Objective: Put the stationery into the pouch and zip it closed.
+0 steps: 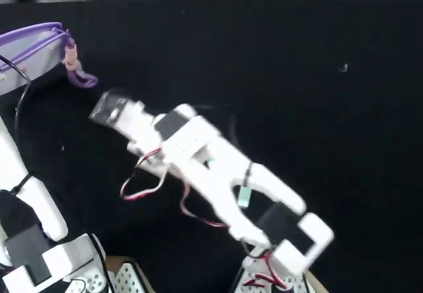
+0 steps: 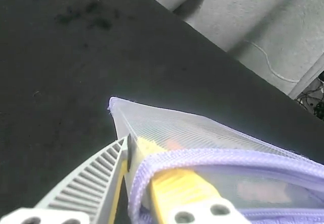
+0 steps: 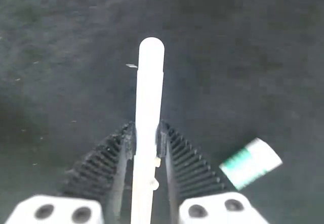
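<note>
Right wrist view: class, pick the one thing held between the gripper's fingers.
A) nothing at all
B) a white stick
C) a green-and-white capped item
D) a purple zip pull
B: the right gripper is shut on a white stick that juts out past its fingertips, while the green-and-white item lies apart from it on the black table.
</note>
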Controlling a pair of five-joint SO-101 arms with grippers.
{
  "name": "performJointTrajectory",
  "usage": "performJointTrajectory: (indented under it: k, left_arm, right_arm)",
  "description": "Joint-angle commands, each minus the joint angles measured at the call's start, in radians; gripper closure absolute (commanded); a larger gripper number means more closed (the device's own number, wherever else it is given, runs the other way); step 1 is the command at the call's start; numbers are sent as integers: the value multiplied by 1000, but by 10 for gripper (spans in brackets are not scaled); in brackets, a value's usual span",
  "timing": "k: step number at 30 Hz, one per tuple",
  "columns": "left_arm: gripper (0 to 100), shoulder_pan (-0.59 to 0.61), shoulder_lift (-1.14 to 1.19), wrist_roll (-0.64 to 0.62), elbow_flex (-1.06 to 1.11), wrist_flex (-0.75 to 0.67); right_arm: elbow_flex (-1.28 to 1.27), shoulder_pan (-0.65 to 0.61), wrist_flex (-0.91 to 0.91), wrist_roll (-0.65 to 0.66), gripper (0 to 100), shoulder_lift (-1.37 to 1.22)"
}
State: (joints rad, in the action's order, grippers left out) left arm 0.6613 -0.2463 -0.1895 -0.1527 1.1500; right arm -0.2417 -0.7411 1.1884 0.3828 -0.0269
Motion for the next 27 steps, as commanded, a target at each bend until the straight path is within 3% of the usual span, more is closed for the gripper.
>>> performJointTrajectory:
  k: [1,9,17,24,27]
  left_arm:
    - [972,-13,-9,-9,-67,-21]
    - [972,-189,-18,-9,-76,71]
    - [972,-407,-9,-9,-240,261]
    - [972,-565,-9,-9,-274,374]
    - [972,-605,-9,-9,-274,397]
  right_arm:
    - [51,109,12,-6,987,162]
    - [65,290,-147,-6,987,429]
    - [61,298,-388,-6,988,656]
    - [61,298,-477,-8,988,763]
    - [35,298,-537,-87,988,796]
